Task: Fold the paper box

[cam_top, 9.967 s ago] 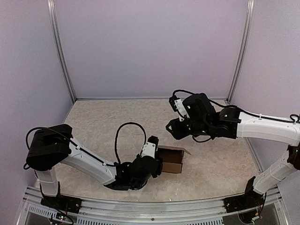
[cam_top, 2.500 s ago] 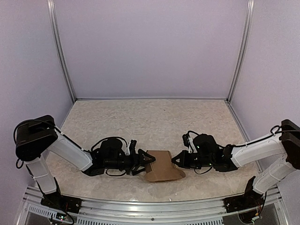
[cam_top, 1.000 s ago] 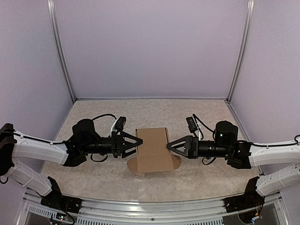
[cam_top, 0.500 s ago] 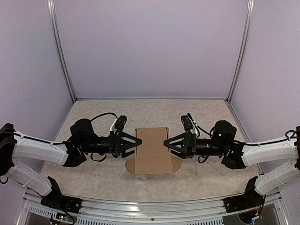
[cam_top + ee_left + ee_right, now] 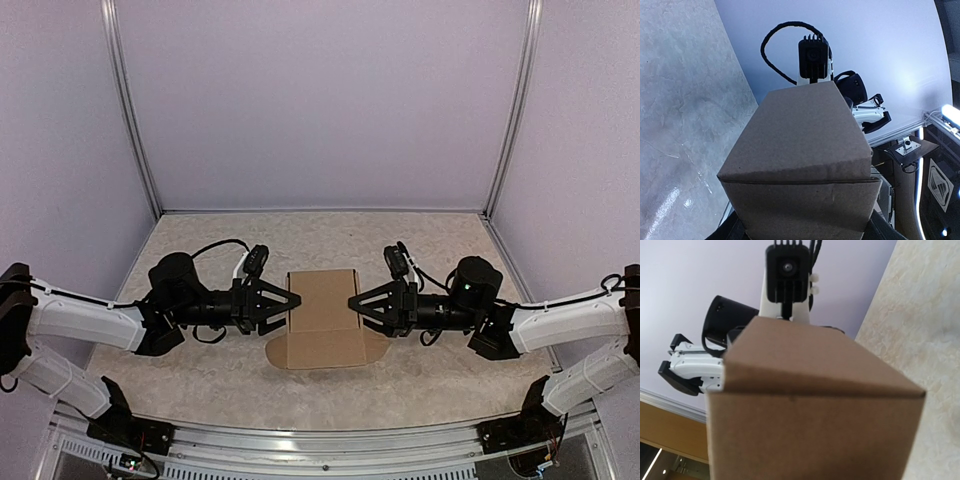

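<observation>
The left gripper [image 5: 291,303] is clamped on the left side of the paper box [image 5: 322,330]. The box is held between the two arms over the middle of the surface [image 5: 200,250]. The right gripper [image 5: 353,303] clasps its right side.

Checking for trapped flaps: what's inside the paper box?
Not visible. The paper box shows only unbroken brown outer faces in all three views, so its interior is covered. In the top view, two rounded flaps stick out at its near corners.
</observation>
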Tool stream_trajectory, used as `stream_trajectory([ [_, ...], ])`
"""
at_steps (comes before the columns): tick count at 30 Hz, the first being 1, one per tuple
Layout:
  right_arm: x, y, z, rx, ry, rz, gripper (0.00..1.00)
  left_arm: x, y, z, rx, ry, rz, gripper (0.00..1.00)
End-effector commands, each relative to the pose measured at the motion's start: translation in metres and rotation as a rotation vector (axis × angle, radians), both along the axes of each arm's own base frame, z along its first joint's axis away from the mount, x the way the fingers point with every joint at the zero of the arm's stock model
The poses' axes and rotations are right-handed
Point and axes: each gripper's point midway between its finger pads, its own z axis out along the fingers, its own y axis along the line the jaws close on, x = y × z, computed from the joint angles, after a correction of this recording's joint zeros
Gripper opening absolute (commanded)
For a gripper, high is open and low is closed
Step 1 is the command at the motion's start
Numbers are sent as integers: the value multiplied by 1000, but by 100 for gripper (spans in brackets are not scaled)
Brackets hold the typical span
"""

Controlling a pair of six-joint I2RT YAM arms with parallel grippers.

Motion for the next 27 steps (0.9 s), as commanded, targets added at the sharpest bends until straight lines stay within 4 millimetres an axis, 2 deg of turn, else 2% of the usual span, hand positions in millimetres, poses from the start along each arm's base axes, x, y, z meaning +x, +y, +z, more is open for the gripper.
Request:
stream_trajectory([
  [1, -3, 4, 24, 60, -47, 33, 37, -1, 1, -7, 12, -4, -9, 46],
  [8, 1, 2, 22, 28, -61, 6, 33, -1, 5, -11, 64, -32, 14, 80],
  [14, 9, 0, 17, -44, -77, -41, 31, 1, 15, -13, 138, -96, 67, 98],
  [20, 25, -6, 13, -163, -96, -137, 28, 4, 33, -9, 225, -182, 142, 99],
  [27, 44, -15, 9, -224, -53, -255, 28, 8, 66, -9, 433, -312, 281, 99],
])
